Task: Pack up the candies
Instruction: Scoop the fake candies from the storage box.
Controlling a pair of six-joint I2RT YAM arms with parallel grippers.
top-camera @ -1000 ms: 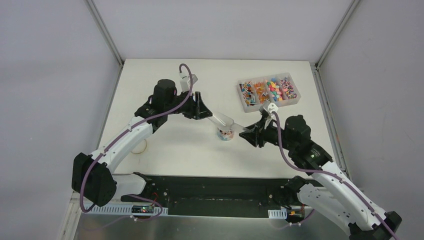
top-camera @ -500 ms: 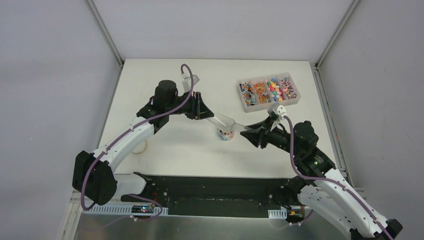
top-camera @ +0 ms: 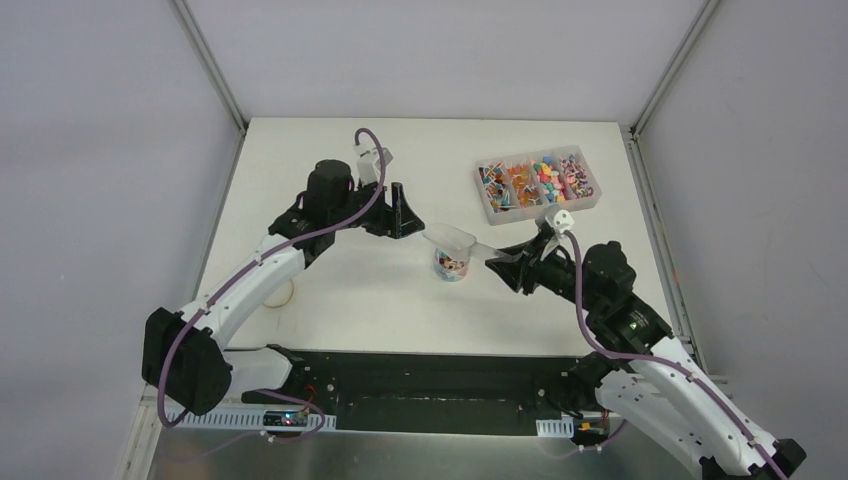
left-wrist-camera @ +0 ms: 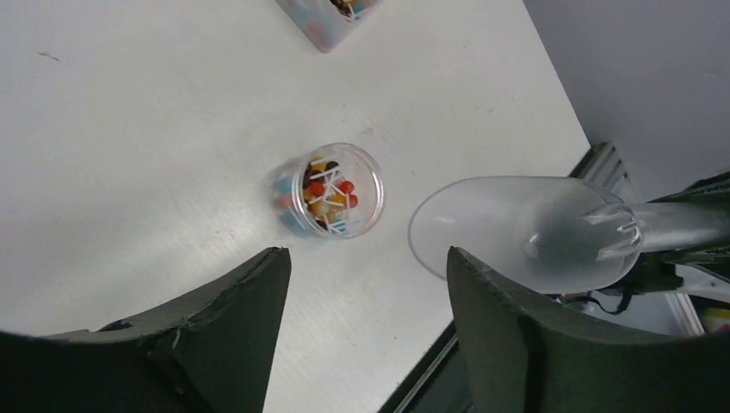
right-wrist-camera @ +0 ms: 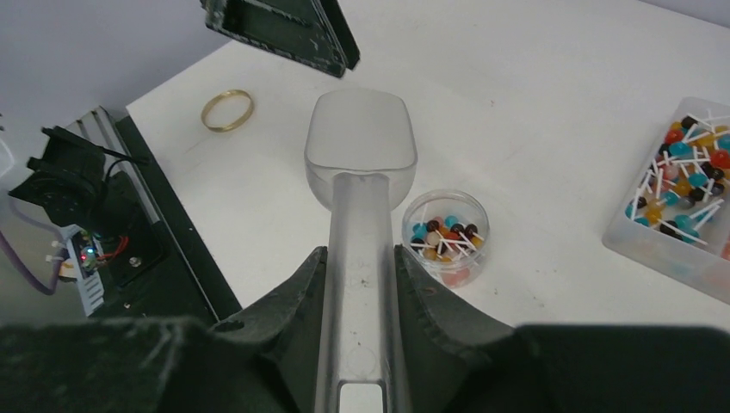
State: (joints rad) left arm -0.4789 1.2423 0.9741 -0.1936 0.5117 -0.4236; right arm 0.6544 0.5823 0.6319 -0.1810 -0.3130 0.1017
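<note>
The candies [right-wrist-camera: 444, 234] are small coloured balls on white sticks in a small round clear jar [top-camera: 452, 266] at the table's middle. More candies [top-camera: 540, 178] fill a clear divided tray [top-camera: 497, 213] at the back right. My right gripper [right-wrist-camera: 360, 251] is shut on the handle of a clear plastic scoop [right-wrist-camera: 361, 142]. Its bowl looks empty and hovers beside and above the jar. My left gripper [left-wrist-camera: 366, 254] is open and empty, above the table left of the jar [left-wrist-camera: 336, 191], with the scoop [left-wrist-camera: 525, 234] to its right.
A gold ring [right-wrist-camera: 228, 110] lies on the table at the left, also faint in the top view [top-camera: 284, 292]. The black base plate [top-camera: 420, 375] runs along the near edge. The tray's corner [left-wrist-camera: 331, 17] shows in the left wrist view.
My left gripper has opened wider beside the scoop's bowl. The scoop, held by my right gripper, has risen and its bowl now stands free above the jar.
</note>
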